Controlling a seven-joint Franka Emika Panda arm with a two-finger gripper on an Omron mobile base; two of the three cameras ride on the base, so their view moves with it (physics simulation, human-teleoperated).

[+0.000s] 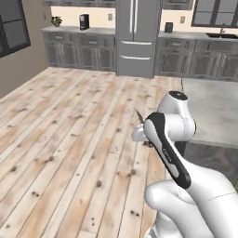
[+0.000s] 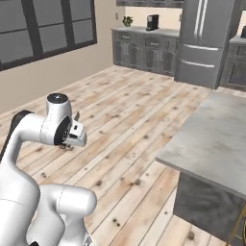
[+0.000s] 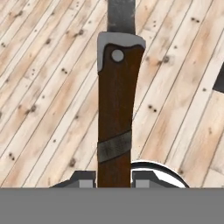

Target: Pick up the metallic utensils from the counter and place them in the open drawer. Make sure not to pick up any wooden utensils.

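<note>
My gripper (image 3: 113, 178) is shut on a knife (image 3: 116, 96) with a dark brown handle and a grey blade that points away from the hand. The handle sits upright between the two fingertips, above the wooden floor. In the left base view the gripper (image 1: 142, 135) hangs left of the counter (image 1: 211, 109), with the knife's tip (image 1: 138, 114) sticking up. From the right base camera the gripper (image 2: 73, 137) and the blade (image 2: 77, 116) sit far left of the counter (image 2: 216, 139). The open drawer and the wooden utensils are out of view.
Plank floor (image 1: 69, 139) stretches wide between me and the back wall. A steel fridge (image 1: 135, 37) and dark cabinets (image 1: 79, 49) line that wall. The island's dark side (image 2: 206, 204) drops below the counter's near edge. Windows (image 2: 48, 29) run along the left wall.
</note>
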